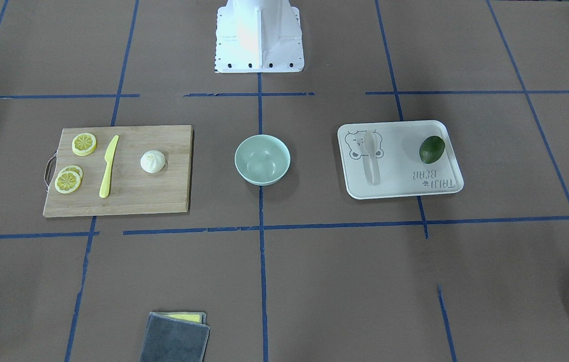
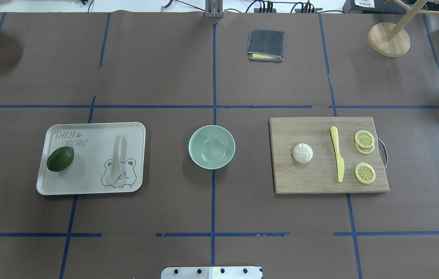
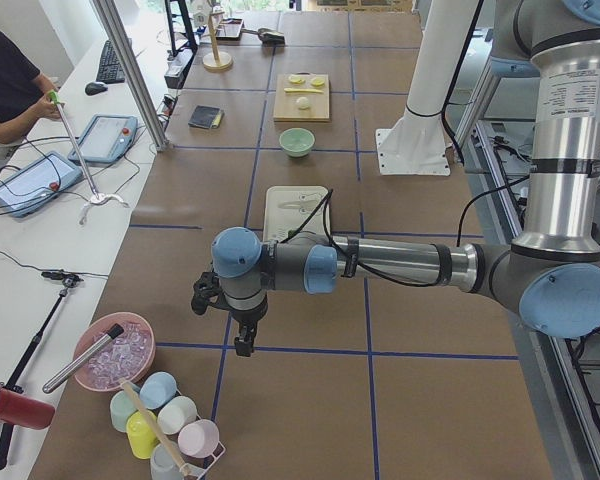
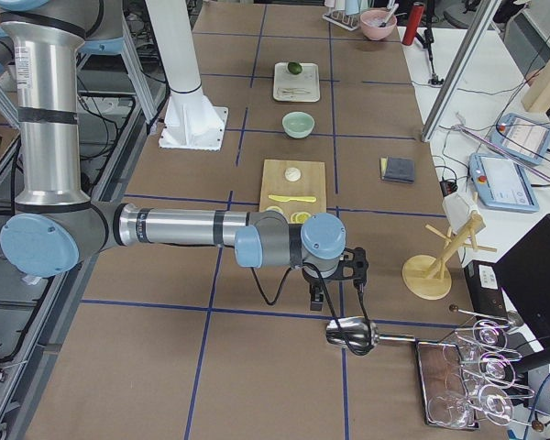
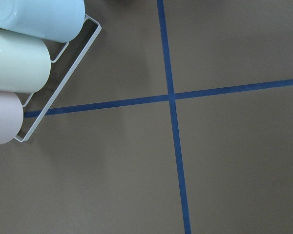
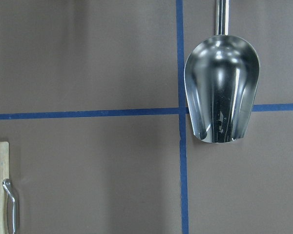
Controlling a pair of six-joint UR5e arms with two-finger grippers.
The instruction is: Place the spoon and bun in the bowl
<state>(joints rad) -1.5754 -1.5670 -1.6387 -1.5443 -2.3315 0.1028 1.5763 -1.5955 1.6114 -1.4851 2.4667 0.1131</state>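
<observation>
Brown table (image 2: 165, 77) carries the bowl (image 2: 211, 147) between spoon (image 2: 118, 157) and bun (image 2: 303, 152)

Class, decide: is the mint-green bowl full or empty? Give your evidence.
Empty. The bowl shows a bare inside; bun on the board, spoon on the tray.
</observation>
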